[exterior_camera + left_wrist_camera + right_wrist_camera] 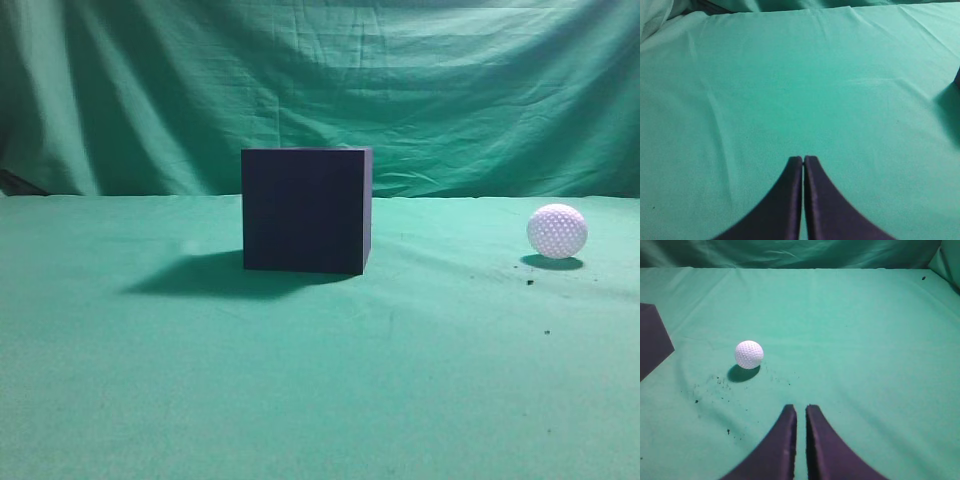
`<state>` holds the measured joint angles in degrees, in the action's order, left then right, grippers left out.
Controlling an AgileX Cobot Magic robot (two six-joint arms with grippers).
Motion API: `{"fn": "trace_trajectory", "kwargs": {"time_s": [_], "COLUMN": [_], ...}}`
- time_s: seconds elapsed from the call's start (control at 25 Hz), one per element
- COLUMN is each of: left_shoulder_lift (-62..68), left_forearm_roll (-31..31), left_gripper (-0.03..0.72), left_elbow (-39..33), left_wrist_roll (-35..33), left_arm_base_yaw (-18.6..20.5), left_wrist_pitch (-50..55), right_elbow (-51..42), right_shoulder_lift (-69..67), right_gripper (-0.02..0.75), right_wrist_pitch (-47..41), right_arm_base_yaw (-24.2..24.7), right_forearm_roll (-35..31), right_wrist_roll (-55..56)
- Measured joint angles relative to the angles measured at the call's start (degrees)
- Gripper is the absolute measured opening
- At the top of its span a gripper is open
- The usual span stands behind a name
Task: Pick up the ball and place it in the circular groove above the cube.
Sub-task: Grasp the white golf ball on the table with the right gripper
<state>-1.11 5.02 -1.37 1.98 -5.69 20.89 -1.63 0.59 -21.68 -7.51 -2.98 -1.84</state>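
- Exterior view: the cube [306, 210] is seen standing flat on the green cloth [320, 390] near the middle, with one vertical edge turned slightly toward the right. The golf ball [557, 231] rests on the cloth well apart from it, far to the right. The cube's top face is not shown from this low angle, so the circular groove cannot be confirmed. Neither arm is seen here.
- Left wrist view: the left gripper [803, 159] is held over bare cloth with its dark fingers pressed together and nothing between them. Only a dark sliver of the cube [957, 79] is caught at the right edge.
- Right wrist view: the right gripper [800, 407] is shown with its fingers almost together, a thin gap left between them, and empty. The golf ball [749, 354] lies ahead and to the left, near dark specks on the cloth; a corner of the cube [654, 342] is seen at the left edge.
- Handling: the ball is judged light, hard and prone to rolling. Being round, it has no long axis and no facing, so any approach is served; it is best gripped across its widest part.
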Motion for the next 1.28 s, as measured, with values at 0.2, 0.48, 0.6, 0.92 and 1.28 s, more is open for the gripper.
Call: {"fn": "trace_trajectory", "kwargs": {"time_s": [0.2, 0.48, 0.6, 0.92, 1.28], "left_shoulder_lift": [0.0, 0.0, 0.0, 0.0, 0.0], "left_forearm_roll": [0.0, 0.0, 0.0, 0.0, 0.0], "left_gripper": [0.0, 0.0, 0.0, 0.0, 0.0], "left_elbow": [0.0, 0.0, 0.0, 0.0, 0.0], "left_wrist_roll": [0.0, 0.0, 0.0, 0.0, 0.0], "left_arm_base_yaw": [0.0, 0.0, 0.0, 0.0, 0.0], "left_wrist_pitch": [0.0, 0.0, 0.0, 0.0, 0.0], "right_elbow": [0.0, 0.0, 0.0, 0.0, 0.0], "right_shoulder_lift": [0.0, 0.0, 0.0, 0.0, 0.0], "right_gripper": [0.046, 0.046, 0.046, 0.046, 0.046], "right_wrist_pitch": [0.0, 0.0, 0.0, 0.14, 23.1], "right_arm_base_yaw": [0.0, 0.0, 0.0, 0.0, 0.0], "right_forearm_roll": [0.0, 0.0, 0.0, 0.0, -3.68], "right_wrist_roll": [0.0, 0.0, 0.0, 0.0, 0.55]}}
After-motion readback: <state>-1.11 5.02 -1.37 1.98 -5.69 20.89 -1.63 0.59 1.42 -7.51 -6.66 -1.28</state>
